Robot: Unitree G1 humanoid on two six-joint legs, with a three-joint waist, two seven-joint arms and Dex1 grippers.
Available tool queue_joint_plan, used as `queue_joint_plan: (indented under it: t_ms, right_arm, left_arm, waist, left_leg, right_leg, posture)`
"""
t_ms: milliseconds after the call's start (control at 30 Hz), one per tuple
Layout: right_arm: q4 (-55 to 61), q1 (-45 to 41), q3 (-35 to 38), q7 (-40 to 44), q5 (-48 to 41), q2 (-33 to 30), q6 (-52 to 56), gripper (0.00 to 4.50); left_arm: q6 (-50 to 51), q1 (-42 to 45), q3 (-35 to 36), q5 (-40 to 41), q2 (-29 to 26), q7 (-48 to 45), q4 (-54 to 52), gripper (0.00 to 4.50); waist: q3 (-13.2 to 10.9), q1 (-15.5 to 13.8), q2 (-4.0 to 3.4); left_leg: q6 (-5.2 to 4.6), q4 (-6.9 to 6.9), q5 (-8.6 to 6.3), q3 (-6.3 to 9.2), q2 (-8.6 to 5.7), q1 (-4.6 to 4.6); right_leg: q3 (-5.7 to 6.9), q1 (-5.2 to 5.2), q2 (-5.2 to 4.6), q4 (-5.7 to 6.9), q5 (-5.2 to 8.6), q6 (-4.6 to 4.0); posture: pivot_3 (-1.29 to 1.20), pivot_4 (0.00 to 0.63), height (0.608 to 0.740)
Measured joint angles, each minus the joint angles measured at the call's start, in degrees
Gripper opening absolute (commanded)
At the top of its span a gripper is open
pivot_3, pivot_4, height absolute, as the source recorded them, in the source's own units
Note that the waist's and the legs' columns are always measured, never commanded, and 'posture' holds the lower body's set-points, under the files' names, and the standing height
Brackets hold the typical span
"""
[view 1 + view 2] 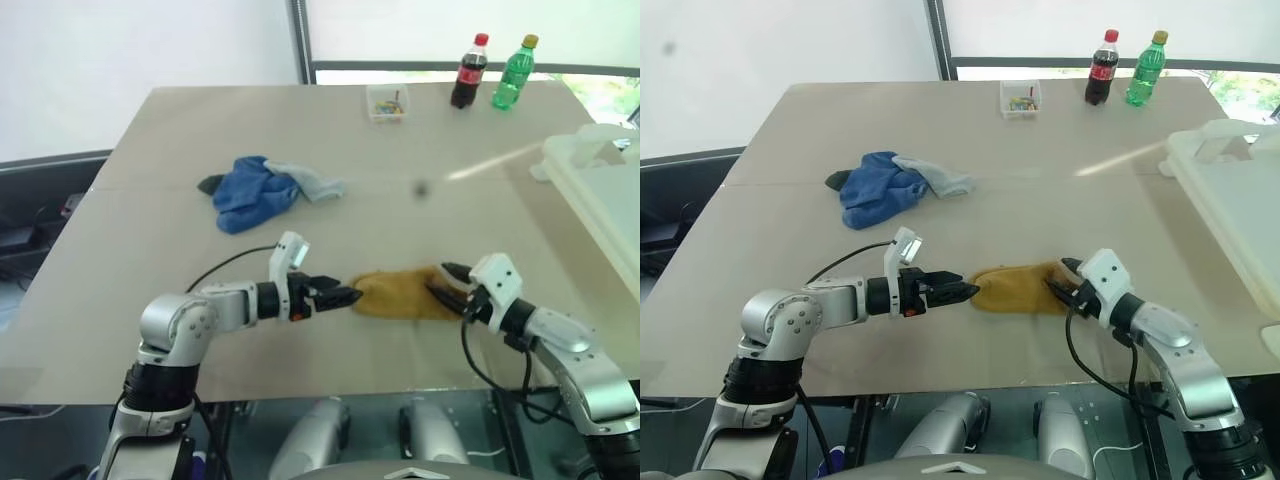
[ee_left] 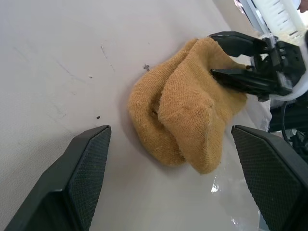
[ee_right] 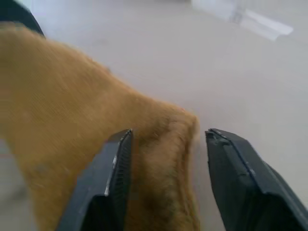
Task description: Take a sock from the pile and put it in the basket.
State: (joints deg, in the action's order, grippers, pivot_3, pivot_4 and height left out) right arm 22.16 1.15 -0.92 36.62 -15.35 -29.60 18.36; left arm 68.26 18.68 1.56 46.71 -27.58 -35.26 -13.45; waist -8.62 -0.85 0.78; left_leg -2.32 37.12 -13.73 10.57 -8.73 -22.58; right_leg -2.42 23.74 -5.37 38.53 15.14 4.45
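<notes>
Your mustard sock (image 1: 400,294) lies between both claws, away from the pile (image 1: 262,189); right gripper (image 1: 447,283) straddles its edge unclamped, left gripper (image 1: 340,296) gapes (basket (image 1: 600,190) unreached).

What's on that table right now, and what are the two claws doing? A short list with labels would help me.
Yellow sock: lying on the table between the two grippers, apart from the pile
Pile: mostly blue socks, farther back on the table
Basket: white, at the table's right edge
Left gripper: open, fingers either side of the sock's near end
Right gripper: jaws parted around the sock's other end
Far edge: small clear box, two bottles
</notes>
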Motion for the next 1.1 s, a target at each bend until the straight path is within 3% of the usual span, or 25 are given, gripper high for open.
queue_joint_plan:
  t_ms: [100, 133, 233, 300, 333, 433, 700, 900, 1100]
  right_arm:
    - [2.2, 0.7, 2.2, 0.0, -2.6, 0.4, 0.1, 2.48]
    - [3.3, 1.0, 3.2, 0.0, -3.6, 0.4, 0.2, 2.25]
    - [5.3, 1.6, 5.2, 1.0, -6.3, -0.7, 0.7, 1.24]
    - [6.1, 2.6, 5.3, 2.5, -6.7, -2.4, 1.2, 0.18]
    - [6.1, 2.9, 5.3, 2.9, -6.6, -2.8, 1.2, 0.07]
    - [4.9, 5.9, 2.3, 5.2, -3.4, -5.3, -1.0, 0.07]
    - [-5.4, 7.3, -0.6, 6.0, 1.6, -4.3, -10.4, 0.07]
    - [-8.1, 5.9, -0.7, 6.2, 2.3, -3.8, -12.5, 0.07]
    - [-8.8, 5.4, -0.9, 6.2, 2.8, -3.7, -13.4, 0.07]
  left_arm:
    - [0.0, -0.1, -0.1, 0.0, 0.0, -0.3, 0.0, 4.23]
    - [0.0, -0.1, -0.1, 0.0, -0.1, -0.5, 0.0, 4.23]
    - [0.3, -0.1, -0.1, 0.2, -0.1, -0.7, 0.0, 4.23]
    - [0.9, -0.1, 0.1, 0.6, -0.2, -0.7, 0.0, 4.23]
    - [1.1, 0.0, 0.1, 0.7, -0.2, -0.7, 0.0, 4.23]
    - [2.2, 0.8, 0.0, 0.7, -0.1, -0.6, 0.3, 4.23]
    - [9.2, 4.3, 0.4, 2.6, 0.4, 0.6, 2.4, 4.23]
    - [12.1, 8.3, 0.1, 4.4, 5.6, -1.7, 10.6, 4.23]
    - [11.4, 12.5, -2.5, 6.4, 8.3, -6.9, 10.9, 4.23]
  waist:
    - [0.0, 0.0, 0.0]
    - [0.0, 0.0, 0.0]
    - [0.0, 0.0, 0.0]
    - [0.0, 0.0, 0.0]
    - [0.0, 0.0, 0.0]
    - [0.0, 0.0, 0.01]
    - [0.0, 0.0, 0.01]
    - [0.0, -0.1, 0.07]
    - [0.0, 0.0, 0.09]
  left_leg:
    - [0.0, 0.0, 0.0, 0.01, 0.0, 0.0]
    - [0.0, 0.0, 0.0, 0.01, 0.0, 0.0]
    - [0.0, 0.0, 0.0, 0.0, 0.0, 0.0]
    - [-0.01, 0.0, 0.0, 0.01, 0.0, 0.0]
    - [-0.01, 0.0, 0.0, 0.01, 0.0, 0.0]
    - [0.0, 0.0, 0.0, 0.02, 0.0, 0.0]
    - [0.0, 0.02, 0.0, -0.02, 0.0, 0.23]
    - [-0.01, 0.04, -0.02, -0.02, -0.01, 0.5]
    - [0.0, 0.03, -0.01, -0.02, 0.01, 0.52]
  right_leg:
    - [0.02, 0.0, 0.0, 0.0, 0.0, 0.0]
    - [0.02, 0.0, 0.01, 0.0, 0.0, 0.0]
    - [0.01, 0.0, 0.01, 0.0, 0.0, 0.0]
    - [0.02, 0.0, 0.01, 0.0, 0.0, 0.0]
    - [0.02, 0.0, 0.01, 0.0, 0.0, 0.0]
    - [0.04, 0.0, 0.01, 0.0, 0.0, 0.0]
    - [0.0, -0.18, 0.03, 0.01, 0.0, 0.01]
    - [0.01, -0.46, 0.04, -0.01, 0.01, 0.02]
    - [-0.01, -0.47, 0.04, -0.01, 0.01, 0.02]
  posture:
    - [0.0, 0.15, 0.74]
    - [0.0, 0.15, 0.74]
    - [0.0, 0.15, 0.74]
    - [0.0, 0.15, 0.74]
    - [0.0, 0.15, 0.74]
    - [0.0, 0.15, 0.74]
    - [0.0, 0.15, 0.74]
    - [0.0, 0.15, 0.74]
    - [0.0, 0.15, 0.74]
